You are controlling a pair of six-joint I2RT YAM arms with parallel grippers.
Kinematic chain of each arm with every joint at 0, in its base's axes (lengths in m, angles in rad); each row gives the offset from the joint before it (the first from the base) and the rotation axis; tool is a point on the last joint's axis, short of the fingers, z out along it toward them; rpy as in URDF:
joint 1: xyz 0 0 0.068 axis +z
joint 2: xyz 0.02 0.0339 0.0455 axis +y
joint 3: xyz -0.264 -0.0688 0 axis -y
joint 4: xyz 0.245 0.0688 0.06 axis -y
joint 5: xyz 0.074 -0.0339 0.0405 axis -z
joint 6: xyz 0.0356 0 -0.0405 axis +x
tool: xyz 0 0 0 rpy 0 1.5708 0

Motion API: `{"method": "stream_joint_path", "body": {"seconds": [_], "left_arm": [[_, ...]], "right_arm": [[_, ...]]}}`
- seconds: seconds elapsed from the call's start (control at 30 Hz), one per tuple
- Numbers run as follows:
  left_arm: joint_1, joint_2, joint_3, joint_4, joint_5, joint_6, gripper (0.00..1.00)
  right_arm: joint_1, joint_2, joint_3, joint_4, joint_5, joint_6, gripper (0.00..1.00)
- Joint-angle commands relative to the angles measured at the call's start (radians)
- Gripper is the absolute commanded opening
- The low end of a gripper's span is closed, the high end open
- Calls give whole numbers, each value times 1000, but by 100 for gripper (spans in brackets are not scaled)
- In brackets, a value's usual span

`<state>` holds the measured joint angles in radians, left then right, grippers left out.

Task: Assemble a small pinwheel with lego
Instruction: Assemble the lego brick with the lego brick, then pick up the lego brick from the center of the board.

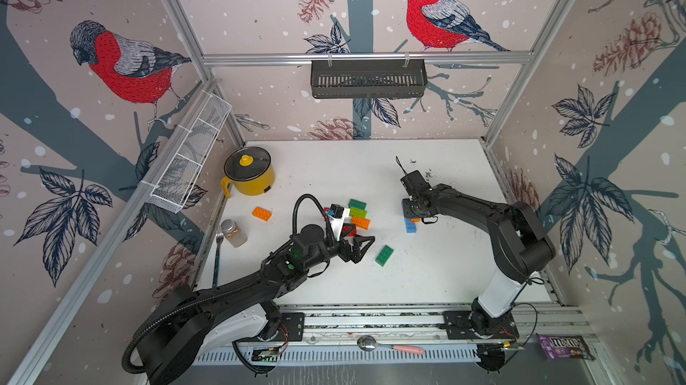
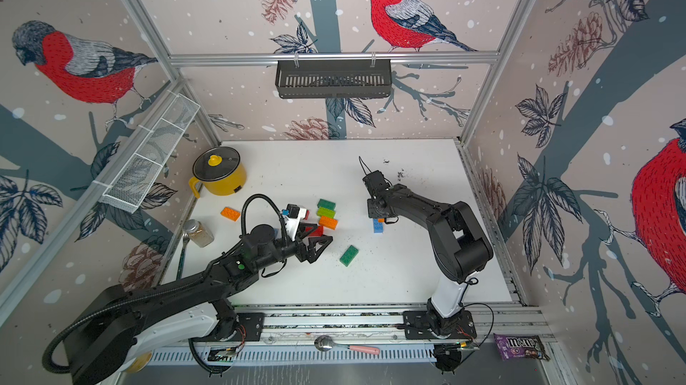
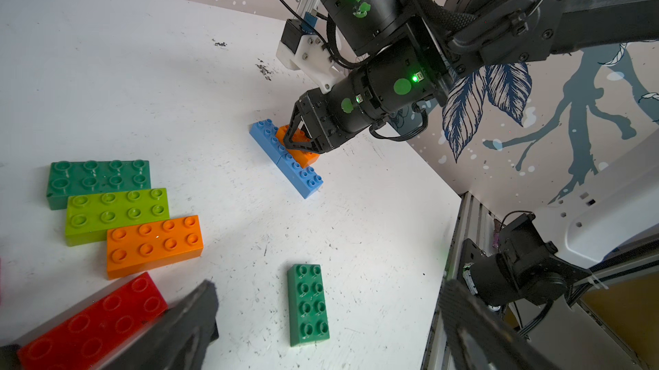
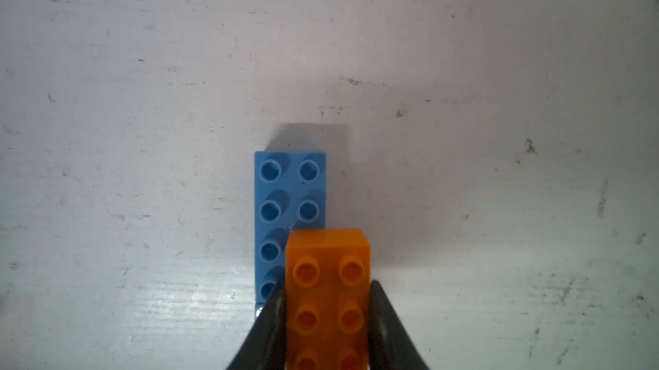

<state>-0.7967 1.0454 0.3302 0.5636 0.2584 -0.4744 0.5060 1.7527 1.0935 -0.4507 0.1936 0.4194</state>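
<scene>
The orange brick [image 4: 328,297] is sitting studs-up, being grasped across its width by the right tool [image 4: 326,309]. Its long axis is running parallel to the blue bricks [image 3: 285,158], shifted sideways so that it is covering part of one stud row. The blue bricks are lying end to end on the bench [image 3: 178,83], their line pointing from the far edge toward the robot, and the left tool [image 1: 359,249] is hanging released beside the red brick [image 3: 92,325].

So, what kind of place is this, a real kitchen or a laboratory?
Most likely a robot test cell, not a real kitchen: an aluminium frame holds printed bird panels as walls, the left arm and right arm are bolted to a front rail, and the yellow pot seems a prop.
</scene>
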Motion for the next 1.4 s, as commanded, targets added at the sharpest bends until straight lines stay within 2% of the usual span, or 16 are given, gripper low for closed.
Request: {"method": "stream_joint_path", "body": {"seconds": [0.0, 0.23, 0.37, 0.47, 0.57, 0.63, 0.73, 0.8, 0.93, 1.07, 1.17, 1.27, 1.37], "left_arm": [[-2, -1, 1, 56, -4, -3, 98], [-2, 11, 2, 59, -1, -5, 98], [-2, 16, 3, 61, -1, -5, 98], [-2, 18, 3, 61, -1, -5, 98], [-2, 22, 5, 56, -4, -12, 98], [-2, 24, 25, -4, -41, -32, 97], [-2, 64, 108, -239, -206, -108, 96], [-2, 111, 180, -394, -251, -158, 93], [-2, 162, 226, -564, -299, -304, 89], [-13, 175, 221, -564, -221, -415, 85], [-16, 191, 212, -611, -276, -517, 87], [-16, 195, 214, -636, -306, -563, 88], [-31, 130, 201, -723, -388, -608, 90]], "right_arm": [[0, -4, 11, -72, -16, 3, 32], [1, -28, 47, -82, -16, -3, 53], [1, -54, 51, -90, -19, -8, 59], [3, -88, 38, -88, -35, -8, 56], [11, -123, 31, -89, -40, -8, 42], [23, -153, 21, -83, -43, -4, 43], [34, -218, -11, -59, -60, 3, 51], [36, -269, -47, -26, -92, 5, 57], [34, -348, -104, 21, -133, -2, 74], [35, -406, -153, 46, -154, -9, 89], [34, -442, -190, 73, -168, -17, 98], [35, -467, -218, 90, -187, -22, 99], [36, -485, -248, 115, -205, -27, 99]]}}
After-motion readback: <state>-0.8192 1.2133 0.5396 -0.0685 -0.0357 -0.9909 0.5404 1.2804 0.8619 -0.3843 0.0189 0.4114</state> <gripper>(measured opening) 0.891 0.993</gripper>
